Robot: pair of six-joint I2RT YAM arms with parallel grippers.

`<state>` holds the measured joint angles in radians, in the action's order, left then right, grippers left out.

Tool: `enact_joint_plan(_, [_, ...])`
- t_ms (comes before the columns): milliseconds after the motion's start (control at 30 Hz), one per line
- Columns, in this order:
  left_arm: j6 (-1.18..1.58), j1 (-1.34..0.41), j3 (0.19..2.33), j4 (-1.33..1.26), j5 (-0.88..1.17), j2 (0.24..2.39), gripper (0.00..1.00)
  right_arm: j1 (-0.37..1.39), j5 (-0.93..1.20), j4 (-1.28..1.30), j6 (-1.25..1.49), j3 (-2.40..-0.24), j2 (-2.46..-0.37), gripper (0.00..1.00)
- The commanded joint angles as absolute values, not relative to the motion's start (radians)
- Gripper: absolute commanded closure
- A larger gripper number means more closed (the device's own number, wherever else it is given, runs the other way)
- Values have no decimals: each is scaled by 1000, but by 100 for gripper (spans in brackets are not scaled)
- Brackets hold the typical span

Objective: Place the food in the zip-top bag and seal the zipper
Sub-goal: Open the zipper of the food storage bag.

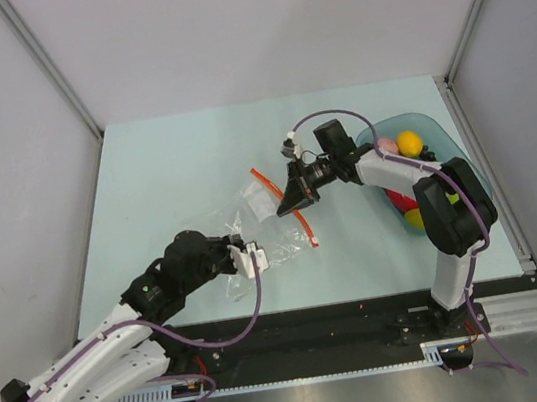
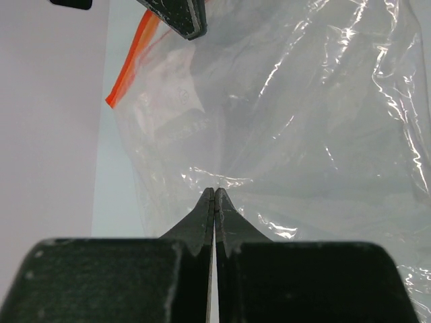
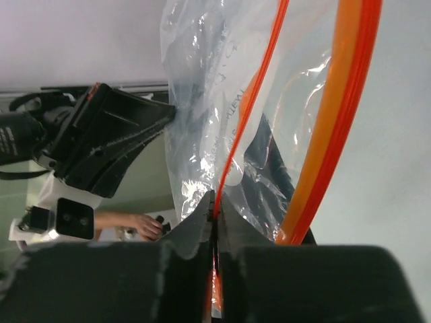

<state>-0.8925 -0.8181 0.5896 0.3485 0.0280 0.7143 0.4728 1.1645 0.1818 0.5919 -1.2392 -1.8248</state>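
The clear zip-top bag (image 1: 270,223) is stretched between my two grippers above the table and looks empty. My left gripper (image 1: 253,255) is shut on the bag's plastic at its lower end; its tips (image 2: 214,192) pinch a fold of the bag (image 2: 303,134). My right gripper (image 1: 284,205) is shut on one side of the orange-red zipper (image 3: 252,101); the other side of the strip (image 3: 337,114) curves away, so the mouth gapes. The zipper also shows in the top view (image 1: 305,228). The food stays in the teal bowl: an orange-yellow ball (image 1: 408,143), a red piece (image 1: 402,203), a yellow-green piece (image 1: 414,220).
The translucent teal bowl (image 1: 441,140) stands at the right edge of the pale table, beside the right arm. Grey walls close in the left, back and right. A black rail runs along the near edge. A person's hand (image 3: 128,225) shows beyond the table.
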Motion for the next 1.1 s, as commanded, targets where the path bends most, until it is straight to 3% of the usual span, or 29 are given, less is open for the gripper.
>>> enact_joint_plan(0, [-836,-827,641,371,2,715,96,474,1174,222,508,-1324,-1779,100])
enact_joint_plan(67, [-726,-827,687,418,-46,732,67,459,1123,386,377,-1426,-1754,100])
enact_joint_plan(100, [-683,-827,759,489,-98,761,52,454,1091,563,175,-1480,-1746,100])
enact_joint_plan(133, [-592,-825,803,530,-118,775,24,451,1053,648,78,-1526,-1741,100])
enact_joint_plan(233, [-447,-822,987,655,-147,827,1,449,934,897,-210,-1667,-1729,100])
enact_joint_plan(367, [-333,-732,1188,735,-115,853,0,459,841,1057,-469,-1718,-1666,100])
enact_joint_plan(533, [-172,-545,1327,773,-128,920,0,527,679,1006,-796,-1589,-1510,100])
enact_joint_plan(800, [-86,-446,1472,885,127,1005,0,848,320,711,-1216,-1229,-1194,100])
enact_joint_plan(933, [-113,-446,1537,969,386,1081,7,929,262,441,-1411,-966,-1039,100])
enact_joint_plan(1067, [-98,-510,1511,974,454,1095,8,956,308,284,-1518,-838,-940,100])
